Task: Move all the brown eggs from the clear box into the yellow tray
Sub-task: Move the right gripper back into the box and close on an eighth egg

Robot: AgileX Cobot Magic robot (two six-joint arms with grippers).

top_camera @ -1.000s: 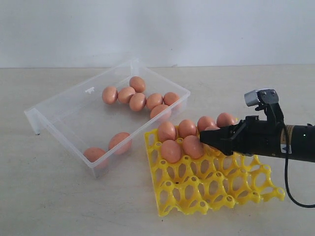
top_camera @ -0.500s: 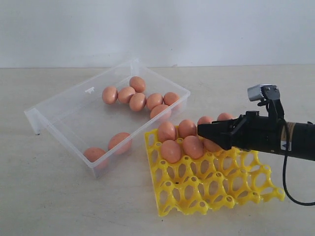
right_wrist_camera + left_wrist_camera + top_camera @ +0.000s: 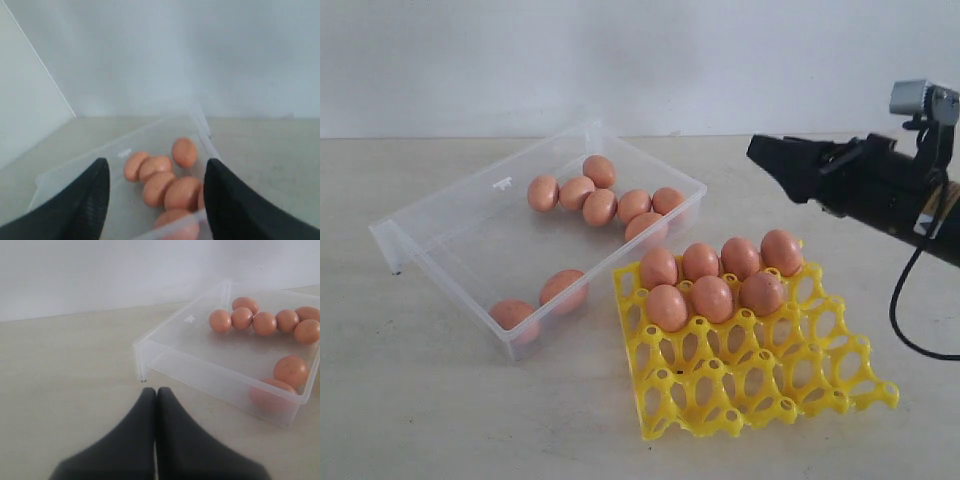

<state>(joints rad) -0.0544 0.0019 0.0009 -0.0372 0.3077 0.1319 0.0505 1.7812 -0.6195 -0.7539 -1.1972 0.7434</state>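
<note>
Eggs first: seven brown eggs (image 3: 712, 298) sit in cups in the two far rows of the yellow tray (image 3: 760, 385). The rest lie in the clear box (image 3: 450, 240) just beside it, a cluster at its far end and two against its near wall. I see a small moulded mark (image 3: 502, 183) on the box's side wall, too small to read. My right end effector (image 3: 765, 152) hangs open and empty above the table (image 3: 440, 420), beyond the tray. My left end effector (image 3: 156, 392) is closed on nothing, near a box corner.
</note>
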